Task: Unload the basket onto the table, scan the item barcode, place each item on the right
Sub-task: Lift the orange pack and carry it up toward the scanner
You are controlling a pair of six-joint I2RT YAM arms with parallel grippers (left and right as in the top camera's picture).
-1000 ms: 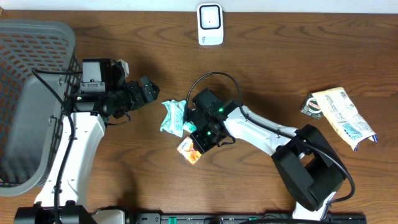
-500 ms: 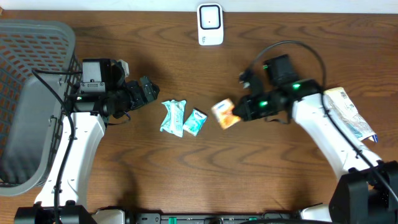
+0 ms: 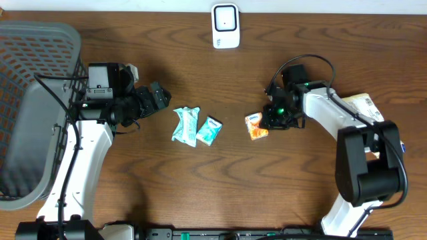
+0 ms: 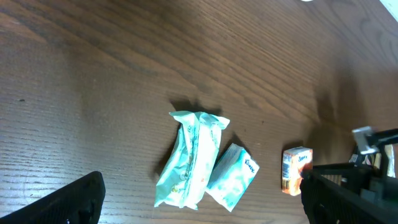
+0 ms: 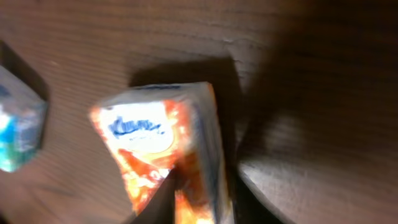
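Hanging beside the grey basket (image 3: pixel 30 73) at the frame's left, my left gripper (image 3: pixel 159 97) gapes wide and empty. My right gripper (image 3: pixel 269 122), right of centre, sits against the small orange packet (image 3: pixel 256 126); whether it grips I cannot tell.

You're seeing a grey mesh basket (image 3: pixel 67 40) sitting at the left end of the wooden table (image 3: pixel 133 40). A long teal packet (image 3: pixel 185 125) and a smaller teal packet (image 3: pixel 210 131) are lying mid-table, touching, while a beige pouch (image 3: pixel 365 105) is lying far right.
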